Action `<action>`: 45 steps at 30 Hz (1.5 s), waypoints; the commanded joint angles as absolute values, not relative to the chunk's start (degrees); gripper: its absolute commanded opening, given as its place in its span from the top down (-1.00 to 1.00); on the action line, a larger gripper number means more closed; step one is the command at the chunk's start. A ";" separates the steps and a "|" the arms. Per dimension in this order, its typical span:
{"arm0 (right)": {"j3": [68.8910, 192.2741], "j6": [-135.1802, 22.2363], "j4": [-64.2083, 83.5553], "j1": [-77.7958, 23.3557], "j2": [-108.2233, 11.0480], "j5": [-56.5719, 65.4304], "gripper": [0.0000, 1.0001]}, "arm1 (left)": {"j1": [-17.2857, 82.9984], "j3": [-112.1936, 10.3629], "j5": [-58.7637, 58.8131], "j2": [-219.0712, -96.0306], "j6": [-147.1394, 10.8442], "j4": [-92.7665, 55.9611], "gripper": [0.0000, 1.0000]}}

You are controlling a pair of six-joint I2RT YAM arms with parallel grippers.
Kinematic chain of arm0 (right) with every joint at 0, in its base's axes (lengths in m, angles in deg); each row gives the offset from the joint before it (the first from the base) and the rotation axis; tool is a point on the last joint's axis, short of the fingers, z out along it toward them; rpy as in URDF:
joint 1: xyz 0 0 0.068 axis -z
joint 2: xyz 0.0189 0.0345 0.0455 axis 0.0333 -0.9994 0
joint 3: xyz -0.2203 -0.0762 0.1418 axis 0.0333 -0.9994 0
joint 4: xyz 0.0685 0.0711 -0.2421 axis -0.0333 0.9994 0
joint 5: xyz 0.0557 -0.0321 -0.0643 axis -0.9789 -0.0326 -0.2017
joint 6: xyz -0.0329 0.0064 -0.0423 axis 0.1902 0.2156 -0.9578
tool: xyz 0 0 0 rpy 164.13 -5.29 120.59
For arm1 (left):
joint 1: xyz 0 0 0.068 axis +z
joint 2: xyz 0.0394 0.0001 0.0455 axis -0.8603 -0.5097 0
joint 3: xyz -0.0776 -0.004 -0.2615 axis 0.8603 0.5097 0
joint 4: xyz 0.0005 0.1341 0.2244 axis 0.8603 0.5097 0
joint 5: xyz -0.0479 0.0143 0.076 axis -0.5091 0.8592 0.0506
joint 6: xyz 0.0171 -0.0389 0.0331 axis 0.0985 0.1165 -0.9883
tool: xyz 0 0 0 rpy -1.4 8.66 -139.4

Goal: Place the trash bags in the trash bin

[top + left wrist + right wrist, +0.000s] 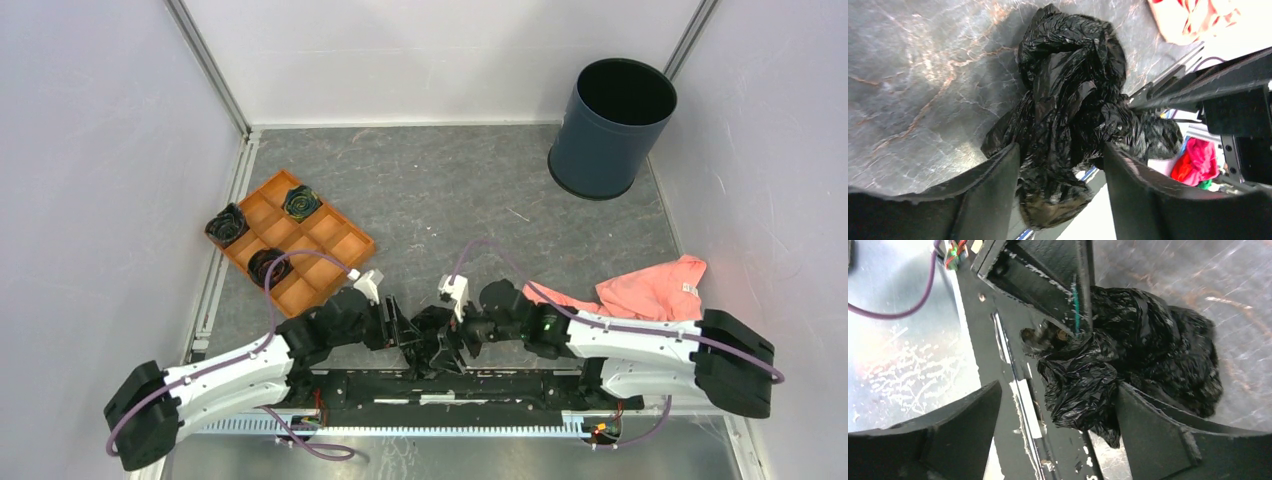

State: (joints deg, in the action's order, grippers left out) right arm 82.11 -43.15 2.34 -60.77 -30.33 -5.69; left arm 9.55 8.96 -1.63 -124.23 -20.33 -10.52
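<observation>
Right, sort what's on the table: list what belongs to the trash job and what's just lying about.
Job: crumpled glossy black plastic bag at the near edge; three small black plastic wads at the left; dark navy round plastic bin.
Lying about: orange plastic compartment tray; crumpled pink cloth.

Counter (440, 190) bare from centre to the trash bin (612, 125) far right; bin upright, mouth open. Orange tray (340, 240) blocks left, pink cloth (655, 290) lies right. Left pincer (1062, 150) and right pincer (1058, 386) crowd each other over one trash bag (1068, 100) at the near rail (450, 385).
</observation>
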 commanded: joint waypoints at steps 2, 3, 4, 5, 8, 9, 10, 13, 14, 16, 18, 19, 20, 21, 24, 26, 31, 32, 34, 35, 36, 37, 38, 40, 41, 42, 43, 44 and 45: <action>82.01 -41.36 -0.38 -65.34 -33.66 3.35 -0.48 | 5.14 7.12 3.24 -130.33 -16.80 -19.93 -0.14; 81.62 -41.54 0.39 -65.45 -33.22 6.20 -0.34 | 4.96 6.53 3.75 -131.12 -17.23 -20.23 -0.05; 81.04 -41.76 1.26 -65.49 -32.15 9.35 -0.17 | 4.91 5.87 4.52 -131.59 -17.85 -20.33 0.06; 80.30 -41.82 2.29 -65.37 -30.87 13.42 -0.03 | 4.91 5.28 5.41 -131.59 -18.48 -20.24 0.11; 76.59 -42.03 2.84 -65.00 -25.19 20.85 0.32 | 4.86 4.57 7.92 -130.44 -19.75 -19.64 0.27; 75.46 -41.96 2.44 -64.84 -23.55 22.70 0.44 | 4.86 4.62 8.11 -129.85 -20.08 -19.60 0.29; 74.26 -42.02 1.83 -64.64 -21.98 23.69 0.53 | 4.86 4.64 9.83 -129.30 -20.32 -19.30 0.30; 73.46 -43.40 2.72 -64.26 -20.01 28.79 0.81 | 4.95 3.27 13.36 -127.50 -22.30 -16.71 0.40; 73.75 -44.38 3.51 -64.26 -19.78 30.79 0.85 | 4.95 2.41 14.45 -127.05 -23.20 -14.56 0.42; 74.44 -46.36 5.03 -64.15 -19.52 35.13 0.88 | 4.95 0.33 15.99 -126.40 -25.08 -12.28 0.44; 75.75 -48.73 6.26 -64.06 -19.39 38.43 0.88 | 5.04 -2.03 17.46 -126.12 -26.87 -10.43 0.50; 76.68 -49.38 7.30 -64.00 -19.43 40.41 0.87 | 5.04 -3.25 18.03 -126.17 -27.83 -9.80 0.54; 77.76 -49.77 7.94 -63.96 -19.22 41.98 0.87 | 5.04 -4.45 18.46 -126.41 -28.59 -9.41 0.58; 78.44 -50.17 8.27 -63.95 -18.82 43.09 0.87 | 5.04 -5.75 18.62 -126.79 -29.24 -9.30 0.62; 78.86 -51.30 6.76 -63.90 -17.58 41.14 0.86 | 5.04 -7.19 17.75 -129.10 -29.94 -10.72 0.39; 78.77 -51.45 5.84 -63.96 -17.53 38.87 0.86 | 5.04 -6.87 15.67 -131.75 -29.58 -12.48 -0.08; 79.39 -50.92 6.02 -63.88 -18.54 36.45 0.91 | 5.04 -5.16 7.97 -139.78 -27.66 -20.84 -0.49; 79.30 -50.81 5.72 -63.92 -18.45 36.01 0.92 | 5.04 -4.95 6.76 -141.29 -27.39 -22.03 -0.52; 79.29 -50.77 5.26 -63.93 -18.23 35.40 0.96 | 5.11 -4.90 6.61 -144.35 -27.45 -23.15 -0.54; 79.29 -50.67 5.15 -63.91 -17.95 35.22 0.96 | 5.05 -5.04 7.18 -145.60 -27.91 -23.23 -0.53; 79.21 -50.67 5.06 -63.91 -17.66 35.11 0.97 | 5.04 -5.27 8.00 -146.73 -28.22 -23.04 -0.52; 79.03 -50.57 4.96 -63.90 -17.45 35.00 0.98 | 5.09 -5.74 8.84 -147.95 -28.49 -22.55 -0.49; 78.87 -50.44 4.74 -63.93 -17.09 34.72 0.98 | 5.05 -6.32 9.56 -149.00 -28.83 -22.29 -0.43; 78.27 -50.04 4.38 -63.88 -16.67 34.26 0.98 | 5.04 -7.21 9.53 -150.70 -29.17 -22.82 -0.26; 78.06 -49.80 4.33 -63.93 -16.53 34.17 0.99 | 5.04 -7.41 9.72 -151.18 -29.19 -23.27 -0.21; 77.83 -49.59 4.33 -63.97 -16.39 33.90 0.98 | 5.06 -7.59 10.23 -151.72 -29.35 -23.23 -0.11; 77.57 -49.41 4.21 -63.87 -16.21 33.73 0.98 | 5.11 -7.84 11.28 -151.89 -29.49 -22.53 0.00; 77.32 -49.34 4.08 -63.89 -16.02 33.66 0.98 | 5.12 -8.12 12.31 -151.88 -29.72 -21.43 0.17; 77.19 -49.40 4.26 -63.92 -15.78 33.61 0.98 | 5.31 -8.59 13.28 -151.55 -30.03 -19.97 0.37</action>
State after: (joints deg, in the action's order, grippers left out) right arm 76.90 -50.05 6.66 -63.98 -17.22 34.48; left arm 5.23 -5.47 9.72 -151.64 -27.08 -19.74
